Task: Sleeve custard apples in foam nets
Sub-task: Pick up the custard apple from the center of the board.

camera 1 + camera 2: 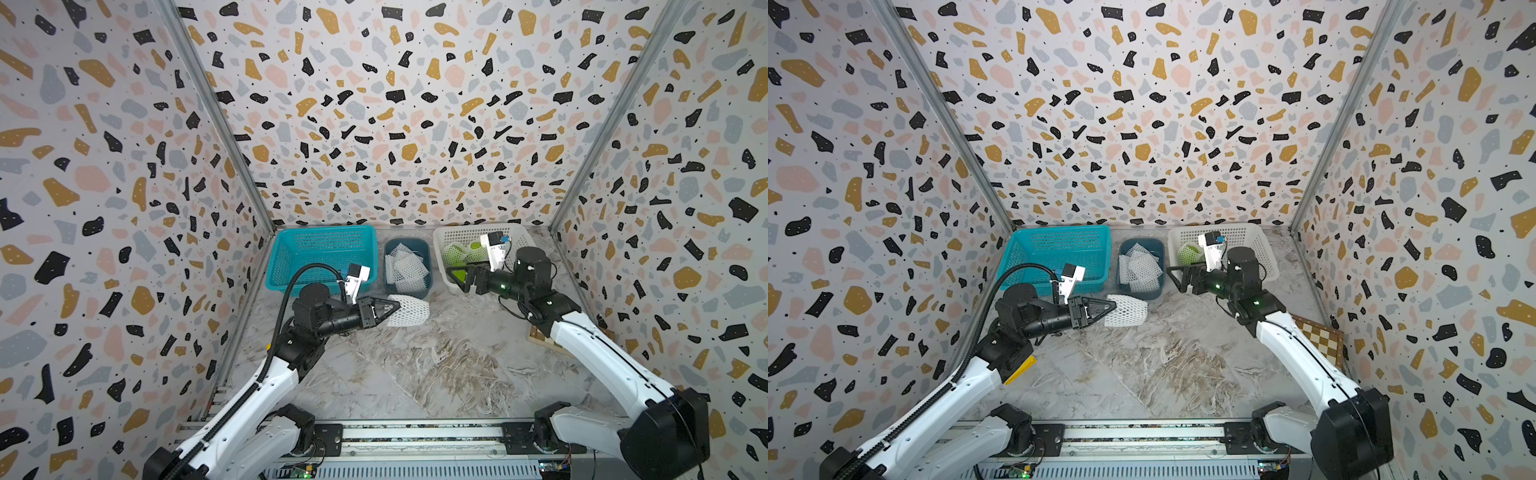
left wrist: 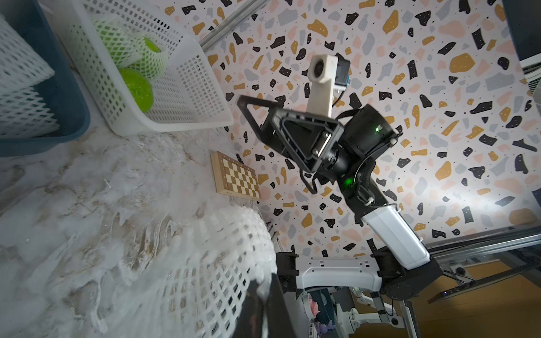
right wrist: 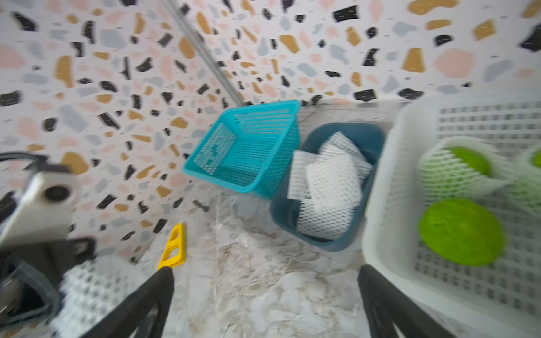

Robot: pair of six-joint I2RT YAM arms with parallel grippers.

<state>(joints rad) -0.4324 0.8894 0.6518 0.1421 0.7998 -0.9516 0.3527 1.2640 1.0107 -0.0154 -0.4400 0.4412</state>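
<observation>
Top view: the left gripper point(image 1: 394, 308), jaws pressed together on the edge of one foam net point(image 1: 411, 316), just in front of the dark blue bin point(image 1: 387, 272) holding spare foam nets point(image 1: 405, 266). To the right of the bin, the right gripper point(image 3: 265, 281), jaws spread and empty, at the white basket point(image 3: 380, 190) containing three custard apples point(image 3: 461, 231), two sleeved, one bare.

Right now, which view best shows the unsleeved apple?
Right wrist: the bare custard apple lies unobstructed in the white basket, though blurred. Left wrist shows it smaller; in both top views the right gripper mostly covers it.
</observation>
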